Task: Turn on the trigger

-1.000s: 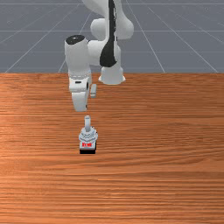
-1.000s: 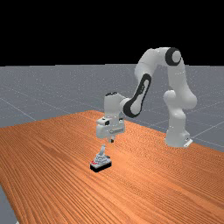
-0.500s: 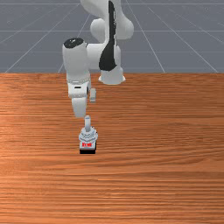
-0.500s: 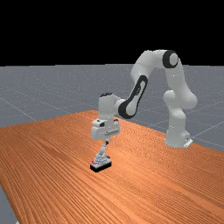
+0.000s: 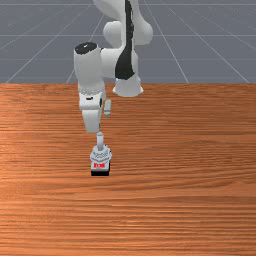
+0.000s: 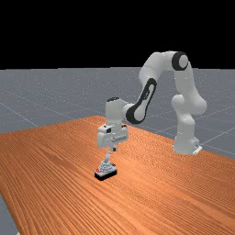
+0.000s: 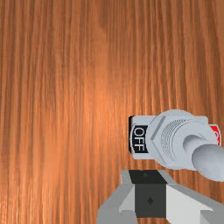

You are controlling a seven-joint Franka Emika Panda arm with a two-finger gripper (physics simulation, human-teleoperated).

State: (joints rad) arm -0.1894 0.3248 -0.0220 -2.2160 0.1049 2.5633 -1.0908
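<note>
Working from the far view's left to its right, we find the trigger's red label (image 6: 98, 170), then its lever (image 6: 108, 158) rising from the black-edged base (image 6: 106, 175) on the table (image 6: 55, 183), then our gripper (image 6: 114, 148) just above and beside the lever's tip, its jaws together with nothing between them. The lever leans a little away from the red end, so we judge the switch is off and the step is to get set behind the lever for a push. To do it well, we should keep the jaws together as one blunt pusher, ease across until they line up with the lever, sink until they can bear on its upper part, then sweep steadily toward the red end; too high and we would likely skim over the round tip, too low and we could jam on the collar. In the front view, again left to right, the white housing (image 5: 91, 117) stands a little left of the lever, a sideways offset the far view hardly gives us, though that one gives the lean and the height. The wrist view adds the OFF label (image 7: 139, 139) at the end opposite the red one, with the jaws beside the switch rather than squarely behind its lever
</note>
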